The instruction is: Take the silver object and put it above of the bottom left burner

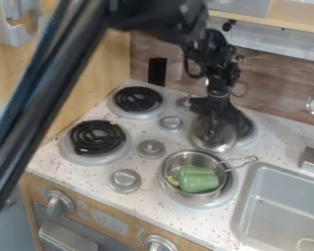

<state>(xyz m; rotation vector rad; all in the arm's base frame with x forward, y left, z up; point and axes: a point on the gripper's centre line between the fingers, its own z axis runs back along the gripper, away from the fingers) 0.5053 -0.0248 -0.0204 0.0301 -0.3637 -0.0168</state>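
The black gripper (217, 122) hangs over the back right burner (250, 136), right at a round silver object (213, 138), probably a lid or bowl. The gripper covers the upper part of this object, and whether it holds it cannot be made out. The bottom left burner (96, 137) has a black coil with nothing on it. On the front right burner (220, 200) stands a silver pot (168, 169) with a green thing (197, 179) inside, its wire handle pointing right.
Behind the bottom left burner lies the back left burner (138, 99). Several silver knobs (125, 180) stand up from the stove top between the burners. A sink (281, 211) is at the right, and a wooden wall (107, 78) rises at the left.
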